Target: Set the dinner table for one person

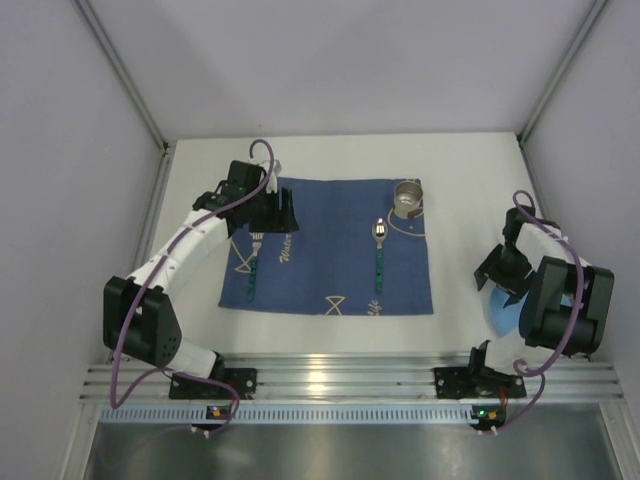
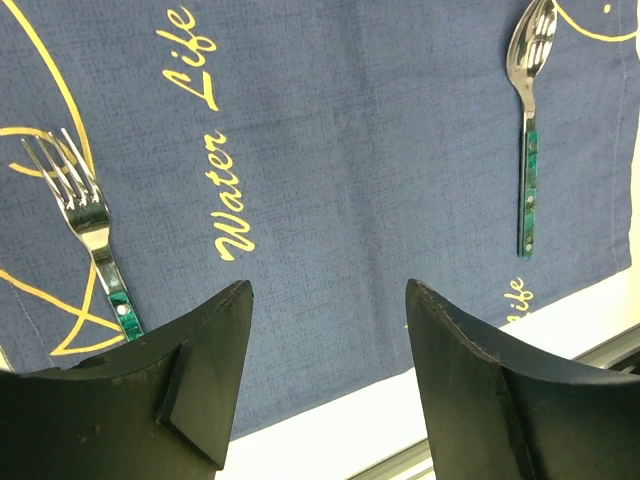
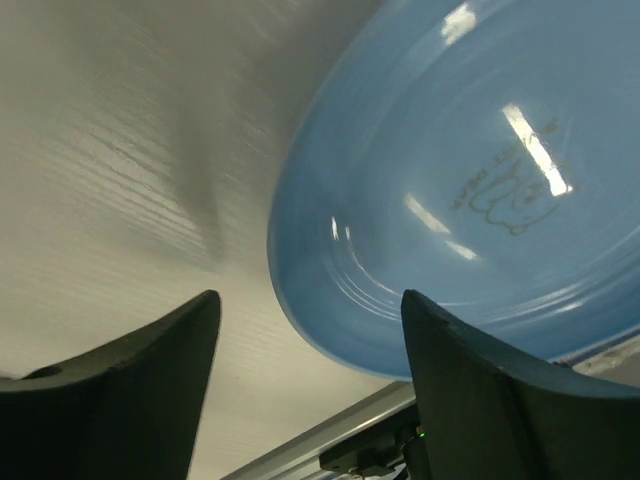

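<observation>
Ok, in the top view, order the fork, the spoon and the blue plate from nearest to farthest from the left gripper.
1. fork: just below the left gripper in the view, on the left part of the mat.
2. spoon: on the mat's right part.
3. blue plate: off the mat, far right.

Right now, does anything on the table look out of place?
The blue plate sits off the blue mat, on bare table beside the right arm, while the fork, spoon and metal cup are all on the mat. Nothing looks spilled or damaged.
</observation>
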Action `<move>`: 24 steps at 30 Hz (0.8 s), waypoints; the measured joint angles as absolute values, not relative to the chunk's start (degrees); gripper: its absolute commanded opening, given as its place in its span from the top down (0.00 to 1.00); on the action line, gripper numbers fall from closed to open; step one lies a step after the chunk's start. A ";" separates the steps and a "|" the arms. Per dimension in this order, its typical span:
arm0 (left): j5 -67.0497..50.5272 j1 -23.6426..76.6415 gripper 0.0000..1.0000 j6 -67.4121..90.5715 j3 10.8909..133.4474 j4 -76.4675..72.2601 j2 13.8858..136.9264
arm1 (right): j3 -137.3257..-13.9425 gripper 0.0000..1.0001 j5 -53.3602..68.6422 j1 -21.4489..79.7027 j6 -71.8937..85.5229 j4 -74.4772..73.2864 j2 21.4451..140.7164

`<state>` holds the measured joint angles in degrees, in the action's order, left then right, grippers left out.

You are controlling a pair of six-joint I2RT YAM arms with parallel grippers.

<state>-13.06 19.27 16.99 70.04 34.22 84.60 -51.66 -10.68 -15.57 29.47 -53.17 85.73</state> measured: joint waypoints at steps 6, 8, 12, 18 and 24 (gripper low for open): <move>-12.71 19.27 0.32 16.95 68.75 34.37 83.48 | -49.39 0.85 -9.19 -15.64 28.40 -49.21 89.38; -12.53 19.27 0.32 16.93 68.75 34.35 82.96 | -49.52 1.00 -9.63 -15.64 27.62 -49.52 89.25; -12.21 19.27 0.32 16.91 68.75 34.33 82.35 | -49.87 1.00 -10.09 -15.66 27.33 -50.57 88.23; -11.57 19.22 0.32 16.95 68.77 34.41 82.37 | -56.25 1.00 -11.40 -13.93 28.25 -56.03 85.80; -7.35 19.07 0.32 17.65 69.21 35.22 82.37 | -85.60 1.00 -17.61 2.28 31.55 -60.86 85.91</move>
